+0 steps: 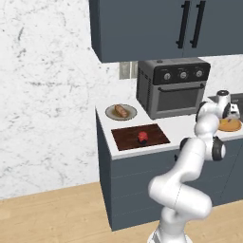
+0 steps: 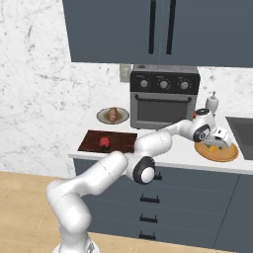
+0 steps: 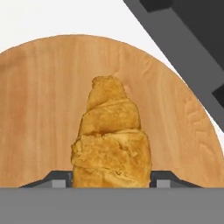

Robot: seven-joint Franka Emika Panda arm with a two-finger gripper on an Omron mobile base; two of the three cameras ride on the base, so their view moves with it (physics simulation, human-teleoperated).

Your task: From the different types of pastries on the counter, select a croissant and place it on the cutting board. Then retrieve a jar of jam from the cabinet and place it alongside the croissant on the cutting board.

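Croissant (image 3: 111, 140) set-down in hand: gripper (image 3: 111, 181) down over round wooden plate (image 3: 39, 109) near counter's (image 2: 173, 150) right end, fingers flanking pastry, contact unclear; next, let go and rise, leaving it there; red-topped cupcake sits on cutting board (image 1: 126, 137) at left end.

The croissant (image 3: 111, 140) has a flaky, layered golden crust with a rough, matt surface. It lies on a round plate (image 3: 39, 109) of light wood with fine straight grain and a smooth satin finish. The cutting board (image 1: 128, 137), left of the toaster oven (image 1: 173, 88), is dark-brown wood with visible grain, matt. The cupcake on the board has a red top and a dark base. The counter (image 1: 178, 126) is a smooth white slab. The toaster oven shows brushed grey metal with a dark glass door. Behind it, the wall (image 1: 47, 95) looks like white veined marble. The cabinet doors (image 1: 142, 28) above are matt slate-blue.
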